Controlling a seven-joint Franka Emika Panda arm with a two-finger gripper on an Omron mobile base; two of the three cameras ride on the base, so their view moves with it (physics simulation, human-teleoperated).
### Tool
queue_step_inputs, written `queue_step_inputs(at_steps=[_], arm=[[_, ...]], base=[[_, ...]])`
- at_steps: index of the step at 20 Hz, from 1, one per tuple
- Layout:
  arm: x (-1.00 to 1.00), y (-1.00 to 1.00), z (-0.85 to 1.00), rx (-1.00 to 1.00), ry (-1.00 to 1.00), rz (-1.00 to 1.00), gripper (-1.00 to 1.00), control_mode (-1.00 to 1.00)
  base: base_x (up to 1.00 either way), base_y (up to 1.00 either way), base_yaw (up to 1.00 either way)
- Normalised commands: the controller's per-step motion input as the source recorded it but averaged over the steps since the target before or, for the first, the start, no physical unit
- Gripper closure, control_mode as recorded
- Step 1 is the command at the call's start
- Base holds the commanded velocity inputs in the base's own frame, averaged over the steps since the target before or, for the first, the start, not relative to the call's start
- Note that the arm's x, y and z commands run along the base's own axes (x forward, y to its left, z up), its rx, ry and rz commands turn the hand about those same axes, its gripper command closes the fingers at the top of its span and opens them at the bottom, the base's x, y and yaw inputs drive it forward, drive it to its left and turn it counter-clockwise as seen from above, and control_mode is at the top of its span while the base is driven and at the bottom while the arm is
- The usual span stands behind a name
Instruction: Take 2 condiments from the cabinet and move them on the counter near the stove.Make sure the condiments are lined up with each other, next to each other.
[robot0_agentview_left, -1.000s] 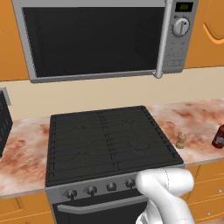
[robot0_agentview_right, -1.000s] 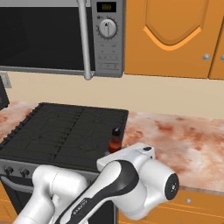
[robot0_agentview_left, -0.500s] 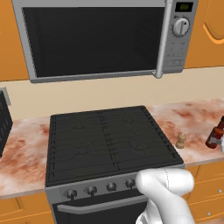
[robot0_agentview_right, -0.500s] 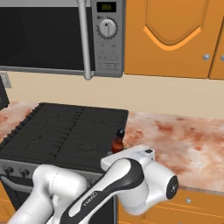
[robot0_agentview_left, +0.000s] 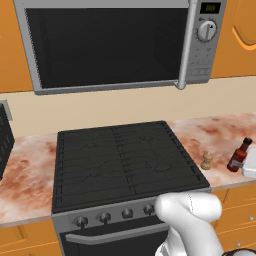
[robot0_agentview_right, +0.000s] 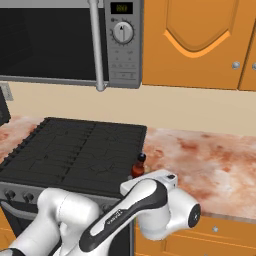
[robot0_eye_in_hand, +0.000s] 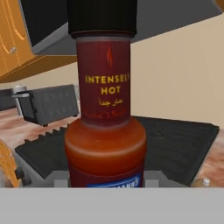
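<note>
Standing on mottled counter: pepper mill.

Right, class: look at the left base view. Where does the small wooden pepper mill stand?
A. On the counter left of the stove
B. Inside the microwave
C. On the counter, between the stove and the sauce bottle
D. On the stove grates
C: the pepper mill stands on the counter just right of the stove, with the sauce bottle further right.
</note>
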Motion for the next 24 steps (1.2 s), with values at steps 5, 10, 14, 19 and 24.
queue_step_inputs(at_steps=[5,10,14,19,24], arm=[[0.29,-0.08,-0.12,0.04,0.0,0.0,1.0,-1.0],[0.09,-0.01,-0.11,0.0,0.0,0.0,1.0,-1.0],[0.01,-0.08,-0.28,-0.05,0.0,0.0,1.0,-1.0],[0.0,-0.12,-0.23,-0.04,0.0,0.0,1.0,-1.0],[0.0,-0.07,-0.21,-0.06,0.01,0.0,1.0,-1.0]], base=[[0.0,0.0,0.0],[0.0,0.0,0.0],[0.0,0.0,0.0],[0.0,0.0,0.0],[0.0,0.0,0.0]])
